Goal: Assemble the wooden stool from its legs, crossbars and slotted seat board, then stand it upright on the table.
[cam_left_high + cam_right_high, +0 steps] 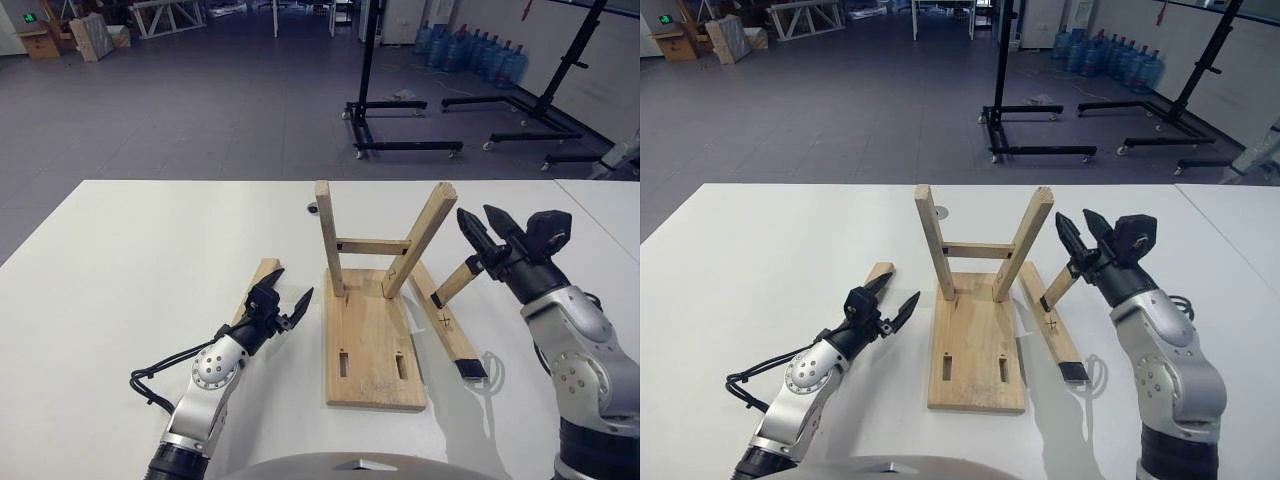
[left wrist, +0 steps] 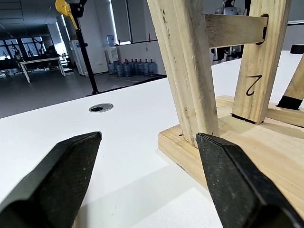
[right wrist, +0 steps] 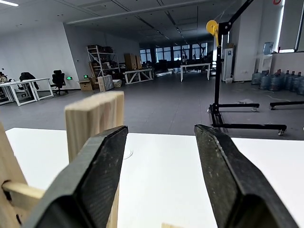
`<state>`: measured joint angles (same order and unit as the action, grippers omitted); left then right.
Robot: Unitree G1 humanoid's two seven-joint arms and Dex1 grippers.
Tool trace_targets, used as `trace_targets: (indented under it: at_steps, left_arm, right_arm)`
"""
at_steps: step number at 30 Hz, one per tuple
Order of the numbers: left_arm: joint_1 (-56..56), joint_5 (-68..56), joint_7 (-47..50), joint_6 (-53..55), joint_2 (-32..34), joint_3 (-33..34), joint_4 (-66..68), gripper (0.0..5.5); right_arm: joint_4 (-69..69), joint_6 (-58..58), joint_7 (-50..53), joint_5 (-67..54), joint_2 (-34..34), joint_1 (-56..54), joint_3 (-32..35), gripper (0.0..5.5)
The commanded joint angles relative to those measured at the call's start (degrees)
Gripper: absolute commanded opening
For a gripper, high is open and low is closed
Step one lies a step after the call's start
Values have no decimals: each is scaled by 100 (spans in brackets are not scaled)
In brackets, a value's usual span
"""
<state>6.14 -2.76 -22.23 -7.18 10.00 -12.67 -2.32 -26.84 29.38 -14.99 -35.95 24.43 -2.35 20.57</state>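
The slotted seat board (image 1: 372, 350) lies flat on the white table. Two legs (image 1: 328, 240) stand upright in its far end, joined by a crossbar (image 1: 372, 245). Another leg (image 1: 448, 330) with a black end lies to the right of the board, and a short bar (image 1: 458, 280) slants up from it. A loose wooden piece (image 1: 262, 272) lies left of the board. My left gripper (image 1: 291, 283) is open, low over the table between that piece and the board, facing the nearer upright leg (image 2: 185, 71). My right gripper (image 1: 476, 211) is open, raised beside the right upright leg's top (image 3: 95, 114).
A round hole (image 1: 311, 209) sits in the table behind the legs. A black cable (image 1: 150, 385) loops beside my left arm. A seam (image 1: 590, 215) splits the table at far right. Black wheeled stands (image 1: 400, 120) are on the floor beyond.
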Motion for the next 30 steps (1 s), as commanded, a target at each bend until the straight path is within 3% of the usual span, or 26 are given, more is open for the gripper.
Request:
trace_targets:
  at_steps: [1,5,10,13,20,30]
  left_arm:
    - [-92,83,17,-53,-20,-22,84,365]
    - [-74,118,25,-63,-40,-1,83,365]
    - [-135,129,-21,-58,-80,-55,133,365]
    - [-114,107,-56,-54,-34,-36,107,365]
    - [-106,121,3,-89,-71,-55,157,365]
    - [-10,141,114,-184,-131,-6,213,365]
  right_arm:
    - [323,68,60,44,215,-464,153,259]
    - [410,209,104,119,334,-743,40,259]
    - [1696,166,1,1494,412,-25,-1318,259]
    - [1700,133,36,1620,149,279,-1527,259]
    - [1651,68,57,1579,89,182,-1326,259]
    - [974,-568,269,733,-409,-12,-89,259]
